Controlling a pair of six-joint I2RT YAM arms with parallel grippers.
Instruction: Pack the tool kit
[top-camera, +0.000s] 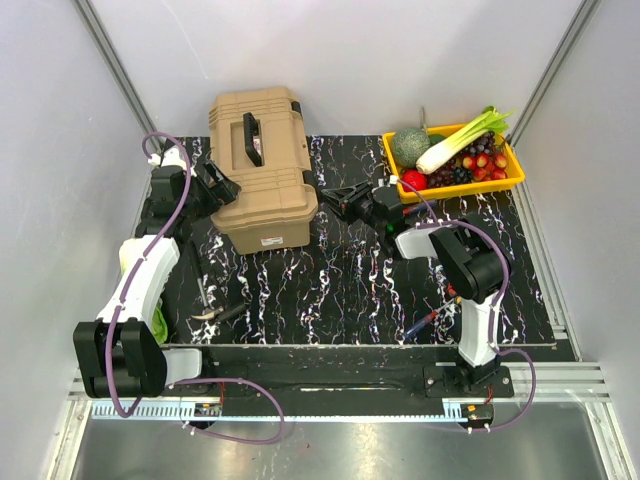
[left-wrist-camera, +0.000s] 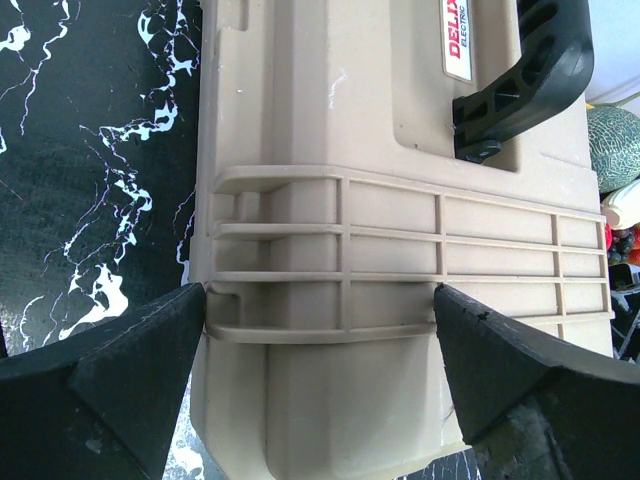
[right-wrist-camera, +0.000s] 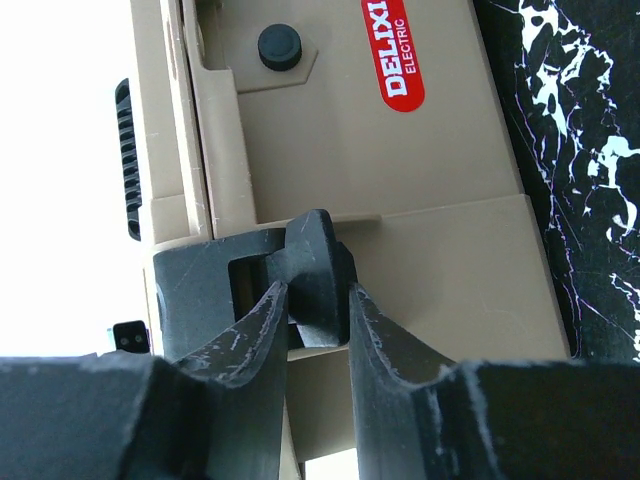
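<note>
Marbled table (top-camera: 350, 290): toolbox (top-camera: 262, 185) latch (right-wrist-camera: 318, 270) pinched in right tool (right-wrist-camera: 316, 296), right side.

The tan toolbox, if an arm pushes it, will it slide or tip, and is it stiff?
Likely stiff: the tan toolbox has ribbed hard-plastic walls. It sits flat and broad on the table, so it should slide rather than tip. Its smooth sides might slip in the left gripper.

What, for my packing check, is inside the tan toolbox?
Its inside cannot be seen: the ribbed lid is down on the toolbox. Loose hand tools lie outside on the mat, toward its near edge.
</note>
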